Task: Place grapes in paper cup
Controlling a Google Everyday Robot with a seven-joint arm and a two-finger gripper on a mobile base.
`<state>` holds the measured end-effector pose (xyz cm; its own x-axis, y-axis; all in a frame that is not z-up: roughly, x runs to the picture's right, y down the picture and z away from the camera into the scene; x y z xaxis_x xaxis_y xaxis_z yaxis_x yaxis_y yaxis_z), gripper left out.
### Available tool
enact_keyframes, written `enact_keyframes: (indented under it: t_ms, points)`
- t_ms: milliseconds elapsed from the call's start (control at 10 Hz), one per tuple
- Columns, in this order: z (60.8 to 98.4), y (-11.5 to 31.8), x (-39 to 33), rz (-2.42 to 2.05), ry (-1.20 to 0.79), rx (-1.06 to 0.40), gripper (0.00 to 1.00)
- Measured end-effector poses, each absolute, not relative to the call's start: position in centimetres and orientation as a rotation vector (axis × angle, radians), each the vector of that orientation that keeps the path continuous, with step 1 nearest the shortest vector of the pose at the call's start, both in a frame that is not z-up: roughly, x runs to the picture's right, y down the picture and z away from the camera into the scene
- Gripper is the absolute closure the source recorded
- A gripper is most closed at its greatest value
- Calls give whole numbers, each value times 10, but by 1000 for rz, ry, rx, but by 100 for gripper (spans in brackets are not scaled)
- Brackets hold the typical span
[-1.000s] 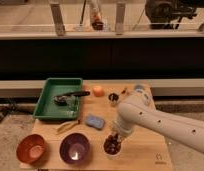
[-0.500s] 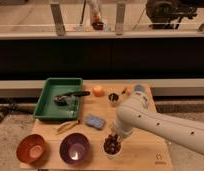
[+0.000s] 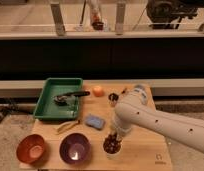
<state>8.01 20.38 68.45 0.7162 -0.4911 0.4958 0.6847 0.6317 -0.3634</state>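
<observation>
The gripper (image 3: 115, 135) points down at the front of the wooden worktop (image 3: 147, 150), right above the grapes (image 3: 112, 145); whether it is apart or clamped on them cannot be told. The grapes sit at the mouth of the paper cup (image 3: 114, 154), just right of the purple bowl (image 3: 75, 148). A blue sponge (image 3: 94, 121) lies near, behind them, and a green tray (image 3: 51, 100) stands at the back left.
</observation>
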Motion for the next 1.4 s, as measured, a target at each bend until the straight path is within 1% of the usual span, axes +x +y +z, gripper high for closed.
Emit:
enact_keyframes:
  t_ms: [100, 500, 1000, 1400]
  points:
    - [684, 202, 79, -693, -371, -565, 20]
    - [681, 195, 77, -689, -378, -564, 20]
    - [666, 175, 81, -655, -419, -530, 20]
    - [665, 174, 82, -651, -427, -526, 20]
